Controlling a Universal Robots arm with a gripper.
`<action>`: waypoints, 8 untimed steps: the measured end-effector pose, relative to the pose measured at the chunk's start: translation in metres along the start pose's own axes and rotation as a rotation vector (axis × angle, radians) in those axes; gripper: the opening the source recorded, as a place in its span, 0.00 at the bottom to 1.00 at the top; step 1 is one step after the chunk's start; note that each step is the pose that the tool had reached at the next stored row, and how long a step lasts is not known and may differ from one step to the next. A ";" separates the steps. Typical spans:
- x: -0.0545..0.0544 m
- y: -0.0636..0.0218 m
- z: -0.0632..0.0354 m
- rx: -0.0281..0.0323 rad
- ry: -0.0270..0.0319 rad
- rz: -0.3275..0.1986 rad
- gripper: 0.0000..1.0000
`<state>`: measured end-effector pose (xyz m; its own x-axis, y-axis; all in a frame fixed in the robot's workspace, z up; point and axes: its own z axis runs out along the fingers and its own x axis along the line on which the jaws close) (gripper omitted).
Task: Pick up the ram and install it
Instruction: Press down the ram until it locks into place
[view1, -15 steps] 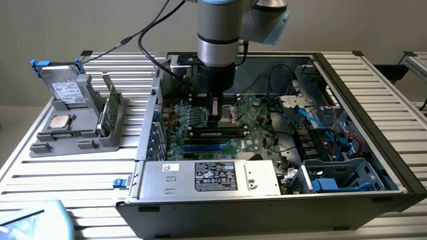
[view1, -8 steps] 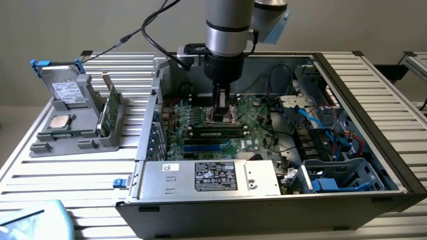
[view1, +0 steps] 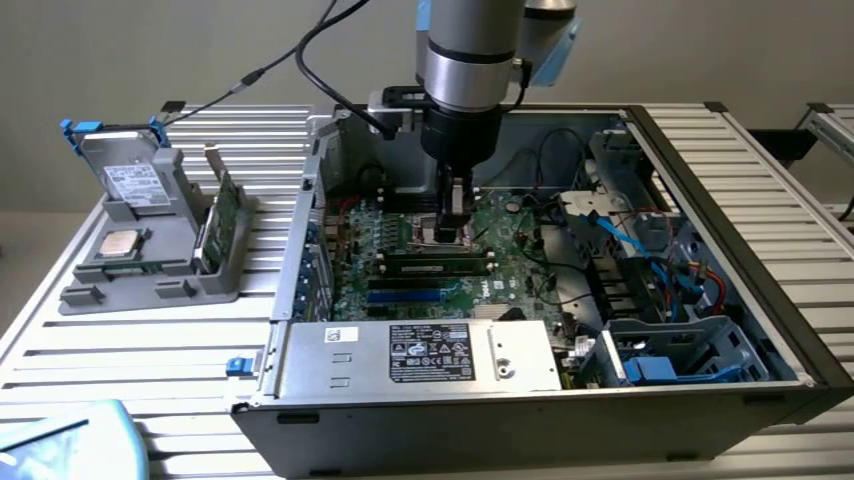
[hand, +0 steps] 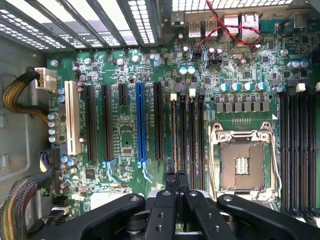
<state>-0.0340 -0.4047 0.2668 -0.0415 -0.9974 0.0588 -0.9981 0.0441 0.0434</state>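
At the closest point of the wrist view, the black gripper (hand: 175, 175) is seen with its two fingers brought together and nothing held between them. The fingertips are placed right over the end of a memory slot on the motherboard (hand: 125, 130), just beside the empty processor socket (hand: 242, 165).

The ram (view1: 434, 266) is seen in the exterior view lying along a slot in the middle of the board, inside the open computer case (view1: 747, 200), with the gripper (view1: 454, 238) lowered close to it from above. The placing is judged to be done, and the stick appears to be set into its slot. Whether it has been pressed fully home, and whether the slot's end latches have been closed on it, cannot be told. Contact between fingertips and stick cannot be told either.

The ram is shown as a slim, long, dark green strip with a row of black chips along its face. In the wrist view it (hand: 173, 135) is seen edge-on, as a thin pale line in the slot nearest the blue connector (hand: 139, 122).
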 end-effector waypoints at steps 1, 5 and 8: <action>0.000 0.0000 0.0000 0.0000 0.0000 0.000 0.13; 0.000 0.0000 0.0000 0.0000 0.0000 0.000 0.13; 0.000 0.0000 0.0000 0.0000 0.0000 0.000 0.13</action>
<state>-0.0340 -0.4047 0.2668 -0.0415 -0.9974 0.0588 -0.9981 0.0441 0.0435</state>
